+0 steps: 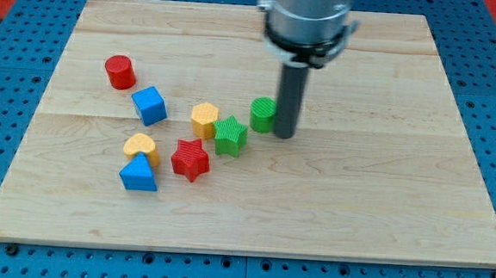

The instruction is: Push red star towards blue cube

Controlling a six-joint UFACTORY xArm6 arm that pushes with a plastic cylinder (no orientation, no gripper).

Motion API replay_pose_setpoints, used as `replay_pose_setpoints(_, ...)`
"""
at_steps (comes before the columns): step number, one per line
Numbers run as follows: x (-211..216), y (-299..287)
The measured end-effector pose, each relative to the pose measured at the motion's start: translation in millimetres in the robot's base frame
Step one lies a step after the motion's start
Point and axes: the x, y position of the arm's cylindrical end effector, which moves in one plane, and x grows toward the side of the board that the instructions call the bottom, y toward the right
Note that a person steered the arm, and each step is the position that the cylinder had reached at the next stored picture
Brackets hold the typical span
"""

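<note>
The red star (190, 160) lies on the wooden board (357, 189), left of centre. The blue cube (149, 105) sits up and to the left of it, with a gap between them. My tip (284, 135) stands well to the right of the red star, right beside a green round block (263, 114), touching or nearly touching its right side. The rod hangs from the arm's grey body at the view's top.
A green star block (230, 135) and a yellow block (204, 119) lie between my tip and the red star. A yellow heart (140, 146) and a blue triangular block (138, 174) sit left of the red star. A red cylinder (120, 71) stands at upper left.
</note>
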Motion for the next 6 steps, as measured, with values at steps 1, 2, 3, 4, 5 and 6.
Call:
replay_pose_setpoints(1,22.4,8.7)
replay_pose_setpoints(2,33.3,-25.0)
replay_pose_setpoints(3,67.5,-55.1)
replay_pose_setpoints(4,47.5,-97.0)
replay_pose_setpoints(5,-20.9,-130.7)
replay_pose_setpoints(6,-30.4,-159.9)
